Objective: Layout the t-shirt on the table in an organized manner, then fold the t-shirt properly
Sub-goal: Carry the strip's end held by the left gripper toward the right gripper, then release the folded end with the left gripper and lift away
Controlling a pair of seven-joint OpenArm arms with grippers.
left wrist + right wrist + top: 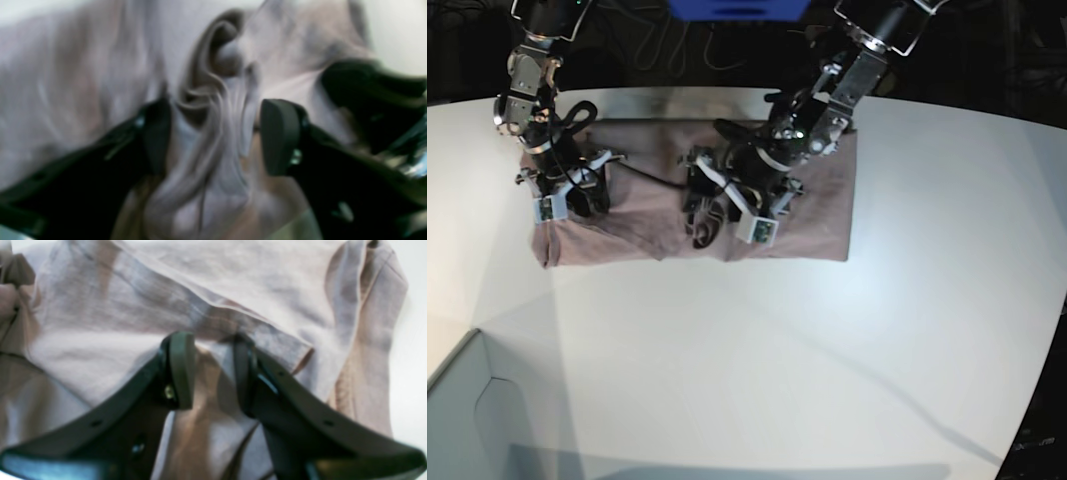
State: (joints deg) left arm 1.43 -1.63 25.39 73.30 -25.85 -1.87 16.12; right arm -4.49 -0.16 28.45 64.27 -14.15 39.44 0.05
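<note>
The t-shirt (817, 215) lies as a wide, flattened mauve band across the far part of the table (827, 350), its long lower edge running fairly straight from left to right in the base view and its right end squared off. Bare white tabletop spreads wide on the near side and to the right of the cloth, while behind it only a narrow strip of table shows before the curved far edge and the dark background. A pale grey box corner (472, 415) sits at the near left, well apart from the shirt. The left gripper (213, 133) stands over the middle of the shirt with its pads spread apart on either side of a twisted ridge of bunched cloth; its wrist view shows this ridge rising between the jaws, and the base view shows its end at the fingers. The right gripper (211, 368) is at the shirt's left end in the base view; its wrist view shows a folded hem edge running diagonally just past the fingertips, with cloth between the partly closed pads, though blur keeps me from telling whether they pinch it. No readable writing or label shows on the shirt in any view.
</note>
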